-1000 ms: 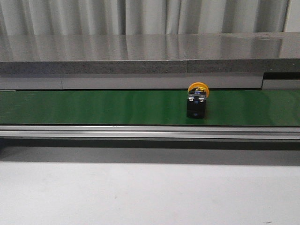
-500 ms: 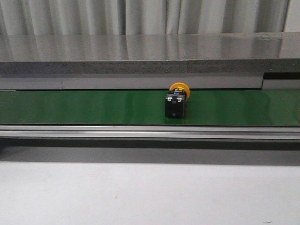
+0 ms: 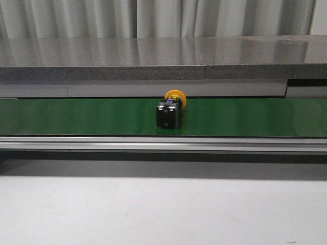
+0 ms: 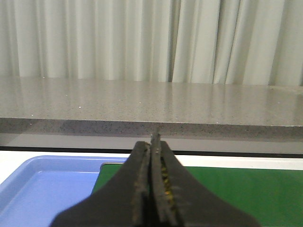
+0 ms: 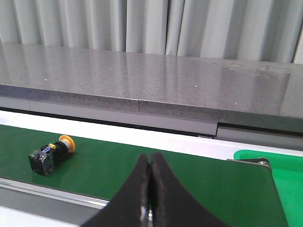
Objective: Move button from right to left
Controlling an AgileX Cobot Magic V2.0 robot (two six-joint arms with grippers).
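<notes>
The button (image 3: 169, 113) lies on its side on the green belt (image 3: 76, 117), near the middle of the front view, its yellow-orange cap pointing back toward the grey ledge. In the right wrist view the button (image 5: 49, 153) shows far from my right gripper (image 5: 150, 158), which is shut with nothing in it. My left gripper (image 4: 154, 142) is shut and empty too, above the belt's end; the button is not in that view. Neither gripper appears in the front view.
A blue tray (image 4: 42, 189) sits at the belt's left end. A bright green tray (image 5: 279, 165) lies beyond the belt's right end. A grey stone ledge (image 3: 163, 56) runs behind the belt, a metal rail (image 3: 163, 144) along its front, pale tabletop (image 3: 163, 214) below.
The button has travelled leftward along the belt, from right of centre to about the middle. It kept the same lying pose.
</notes>
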